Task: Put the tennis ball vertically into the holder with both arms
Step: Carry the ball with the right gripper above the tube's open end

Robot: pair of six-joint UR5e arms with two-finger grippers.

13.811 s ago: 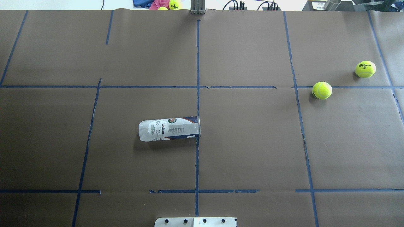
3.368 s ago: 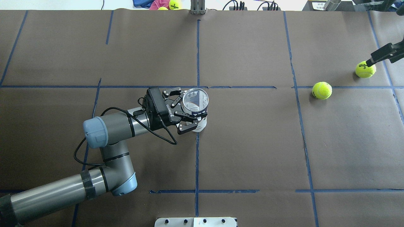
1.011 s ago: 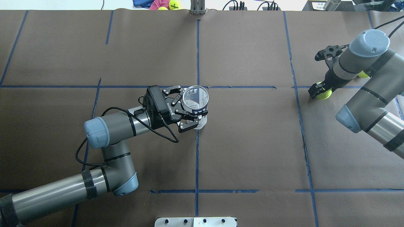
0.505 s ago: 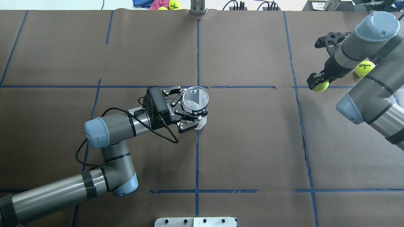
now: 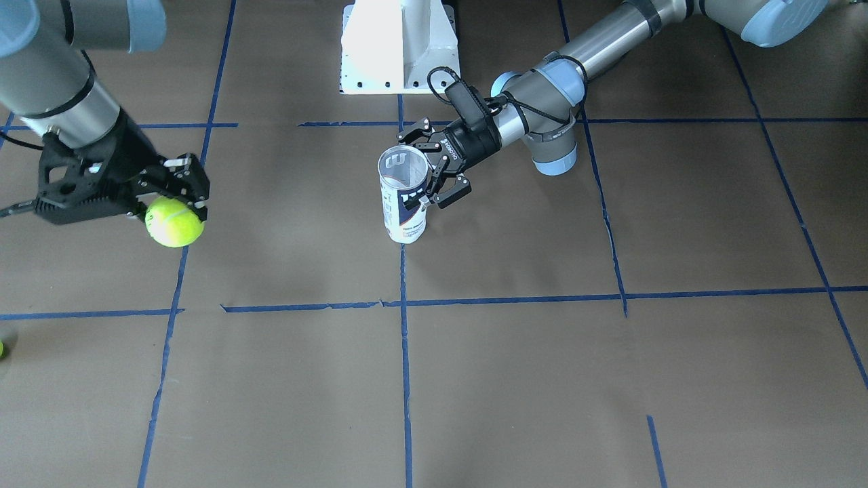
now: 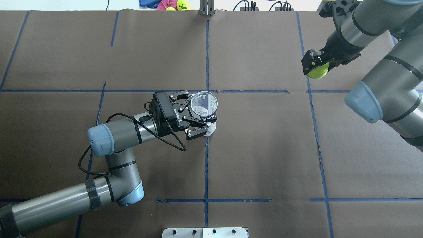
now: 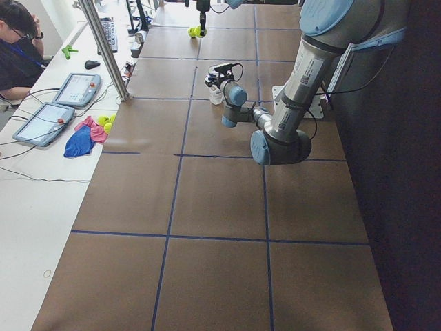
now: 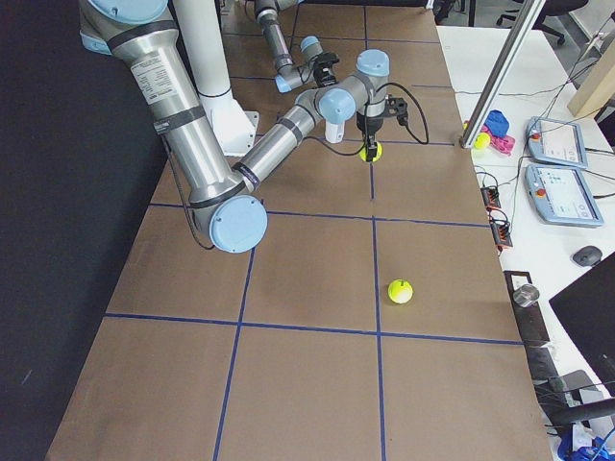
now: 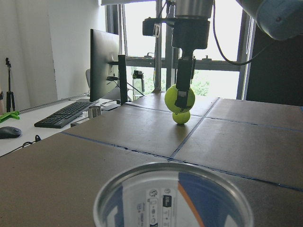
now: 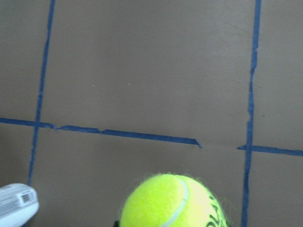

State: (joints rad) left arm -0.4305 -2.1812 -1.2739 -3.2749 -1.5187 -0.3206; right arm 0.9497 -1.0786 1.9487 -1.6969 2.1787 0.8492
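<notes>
Overhead exterior shows the left gripper (image 6: 195, 114) clamped on the holder (image 6: 205, 106), which stands upright near the middle of the table (image 6: 264, 148). The right gripper (image 6: 314, 64) pinches 1 tennis ball (image 6: 318, 71), lifted up, well apart.

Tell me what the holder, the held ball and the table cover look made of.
The holder looks clear glossy plastic: see-through above its printed label. The tennis ball: fuzzy yellow felt, white seam. The table cover: matte brown paper, likely; no shine.
</notes>
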